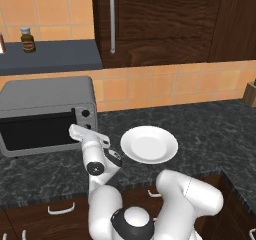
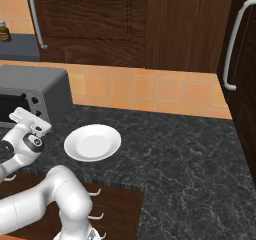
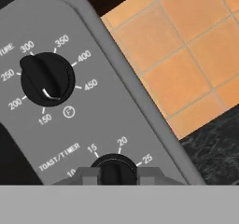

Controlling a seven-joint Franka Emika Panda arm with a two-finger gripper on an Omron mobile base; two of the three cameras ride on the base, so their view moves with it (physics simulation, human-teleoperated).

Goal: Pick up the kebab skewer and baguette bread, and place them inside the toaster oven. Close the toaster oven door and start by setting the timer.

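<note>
The toaster oven (image 1: 45,91) (image 2: 35,81) is a grey box at the left of the dark counter. Its dark glass door (image 1: 37,131) stands closed against the front. My gripper (image 1: 76,130) (image 2: 16,115) reaches to the knob panel on the oven's right side. In the hand view my gripper (image 3: 113,175) is shut on the timer knob (image 3: 113,164), with one fingertip on each side of it. The temperature knob (image 3: 46,78) sits above it. The kebab skewer and the baguette bread are hidden from view.
A white plate (image 1: 149,144) (image 2: 93,142) lies on the counter right of the oven. A spice jar (image 1: 28,39) stands on the shelf above. Dark wood cabinets with grey handles (image 1: 112,21) hang over the tiled wall.
</note>
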